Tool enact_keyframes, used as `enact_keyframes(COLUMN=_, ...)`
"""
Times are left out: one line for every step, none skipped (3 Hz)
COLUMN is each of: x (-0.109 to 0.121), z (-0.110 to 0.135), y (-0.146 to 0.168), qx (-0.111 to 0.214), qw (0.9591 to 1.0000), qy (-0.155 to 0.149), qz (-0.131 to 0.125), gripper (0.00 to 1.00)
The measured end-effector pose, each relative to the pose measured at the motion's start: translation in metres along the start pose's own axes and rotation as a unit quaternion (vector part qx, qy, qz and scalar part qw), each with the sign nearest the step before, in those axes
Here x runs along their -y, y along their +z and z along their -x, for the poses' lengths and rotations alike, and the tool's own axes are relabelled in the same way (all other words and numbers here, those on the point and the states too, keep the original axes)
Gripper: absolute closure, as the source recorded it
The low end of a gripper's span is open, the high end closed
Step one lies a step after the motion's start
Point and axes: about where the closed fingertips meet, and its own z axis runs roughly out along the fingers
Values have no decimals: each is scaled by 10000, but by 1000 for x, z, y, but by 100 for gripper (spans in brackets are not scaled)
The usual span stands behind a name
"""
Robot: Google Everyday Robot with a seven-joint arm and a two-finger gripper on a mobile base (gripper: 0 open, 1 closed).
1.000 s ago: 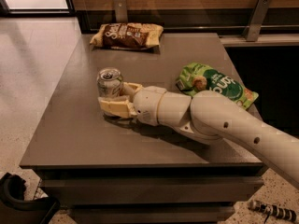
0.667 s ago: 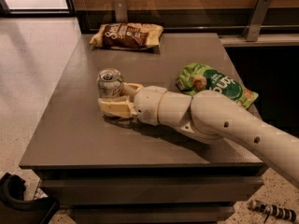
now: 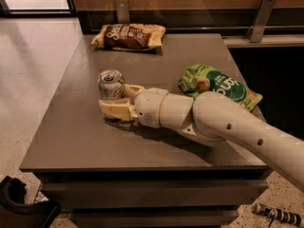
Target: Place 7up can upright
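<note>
The 7up can is a small silvery can with a pull-tab top. It stands upright on the left-middle part of the grey table. My gripper reaches in from the right. Its cream-coloured fingers sit on either side of the can's lower body, opening. The near finger hides the base of the can.
A green snack bag lies on the table behind the arm. A brown chip bag lies at the table's far edge. Behind the table runs a wall rail with metal brackets. The floor lies to the left.
</note>
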Motion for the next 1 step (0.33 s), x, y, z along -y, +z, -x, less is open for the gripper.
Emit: enact_keyframes(x=0, z=0, y=0, qx=0, qw=10000, qy=0, qz=1, gripper=7)
